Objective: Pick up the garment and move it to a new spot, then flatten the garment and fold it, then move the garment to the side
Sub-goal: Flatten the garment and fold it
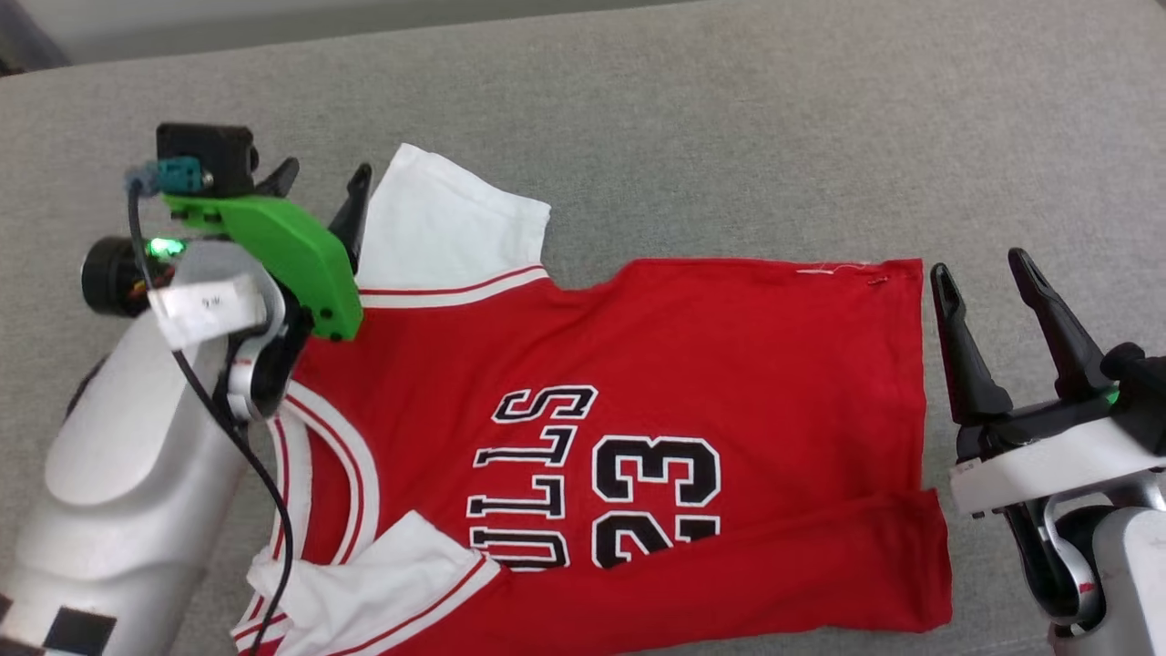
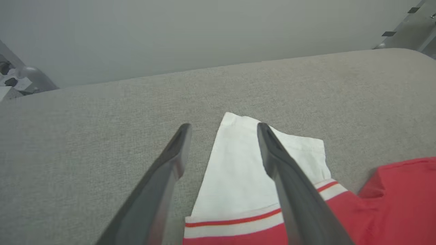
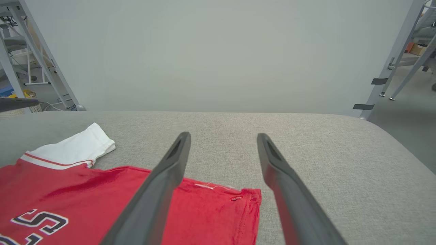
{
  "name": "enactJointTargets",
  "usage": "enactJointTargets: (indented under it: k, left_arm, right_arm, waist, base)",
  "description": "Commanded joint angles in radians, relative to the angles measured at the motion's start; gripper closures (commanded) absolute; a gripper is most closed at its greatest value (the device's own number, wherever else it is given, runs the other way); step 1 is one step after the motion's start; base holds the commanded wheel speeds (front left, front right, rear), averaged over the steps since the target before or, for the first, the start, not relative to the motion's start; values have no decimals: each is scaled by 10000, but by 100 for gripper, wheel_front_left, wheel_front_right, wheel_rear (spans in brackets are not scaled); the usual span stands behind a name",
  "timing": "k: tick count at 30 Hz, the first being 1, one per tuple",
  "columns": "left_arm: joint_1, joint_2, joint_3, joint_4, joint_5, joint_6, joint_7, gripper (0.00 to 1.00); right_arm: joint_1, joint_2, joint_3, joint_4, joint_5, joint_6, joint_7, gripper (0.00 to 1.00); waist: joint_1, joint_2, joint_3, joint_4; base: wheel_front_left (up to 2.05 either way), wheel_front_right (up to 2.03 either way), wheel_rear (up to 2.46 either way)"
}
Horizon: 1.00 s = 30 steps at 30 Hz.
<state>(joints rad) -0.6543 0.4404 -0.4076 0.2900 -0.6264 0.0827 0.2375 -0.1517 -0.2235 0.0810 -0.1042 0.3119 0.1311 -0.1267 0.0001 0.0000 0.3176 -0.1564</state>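
Lying across the middle and lower part of the head view, the jersey (image 1: 729,364) rests on a table top covered in grey woven cloth (image 1: 729,137). Its smooth red cloth is folded over along the lower edge. One white sleeve (image 1: 446,228) lies flat at upper left. The left gripper (image 1: 326,169), fingers spread and empty, straddles that sleeve's edge. The right gripper (image 1: 978,262), likewise spread and empty, hovers at the right, just beside the hem. A pale wall (image 3: 218,51) and slanted metal legs (image 3: 388,64) stand behind.
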Motion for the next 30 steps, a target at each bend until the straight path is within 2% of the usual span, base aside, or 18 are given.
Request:
enactJointTargets:
  k: [1, 6, 10, 14, 18, 23, 26, 27, 28, 29, 30]
  left_arm:
    - [-483, 66, -15, 289, -194, -223, 345, 0]
    - [-1735, 210, -170, 1458, -946, -1008, 2302, 0]
    - [-2417, 525, -263, 2182, -1392, -1346, 3859, 0]
    - [-2829, 817, -398, 2693, -1470, -1291, 4955, 0]
    - [-3063, 1094, -721, 2998, -1136, -1211, 5502, 0]
    - [-3007, 1316, -1503, 3532, -531, -955, 6688, 0]
    - [-2930, 1292, -1787, 3761, -360, -634, 7360, 0]
    - [-2878, 1236, -1822, 3830, -400, -525, 7590, 25]
    - [-2839, 1180, -1828, 3854, -466, -479, 7739, 68]
    - [-2794, 1114, -1795, 3845, -562, -424, 7827, 100]
    - [-2758, 1089, -1794, 3815, -593, -393, 7860, 100]
  right_arm:
    - [-266, -44, 76, 81, 45, -4, -134, 0]
    - [-692, -13, 305, 561, 309, -4, -390, 0]
    - [-895, 47, 481, 912, 538, -4, -594, 0]
    - [-981, 122, 610, 1249, 776, -4, -760, 0]
    - [-1067, 158, 696, 1543, 986, -4, -885, 0]
    - [-1195, 140, 832, 1800, 1281, -4, -998, 0]
    - [-1239, 119, 907, 1880, 1478, -4, -1026, 0]
    - [-1252, 102, 931, 1903, 1521, -4, -1035, 0]
    - [-1256, 103, 951, 1923, 1581, -4, -1032, 0]
    - [-1266, 96, 976, 1943, 1657, -4, -1025, 0]
    - [-1271, 77, 984, 1958, 1688, -4, -1026, 0]
  waist:
    - [-1, 0, 839, -770]
    - [-1, 0, 1234, -1281]
    - [-1, 0, 1403, -1667]
    - [-1, 0, 1540, -1942]
    - [-1, 0, 1681, -2124]
    - [-1, 0, 1805, -2260]
    - [-1, 0, 1869, -2282]
    - [-1, 0, 1881, -2284]
    - [-1, 0, 1895, -2283]
    - [-1, 0, 1905, -2277]
    - [-1, 0, 1900, -2263]
  base:
    - [0, 0, 0]
    - [0, 0, 0]
    - [0, 0, 0]
    - [0, 0, 0]
    - [0, 0, 0]
    - [0, 0, 0]
    - [0, 0, 0]
    - [0, 0, 0]
    - [0, 0, 0]
    - [0, 0, 0]
    - [0, 0, 0]
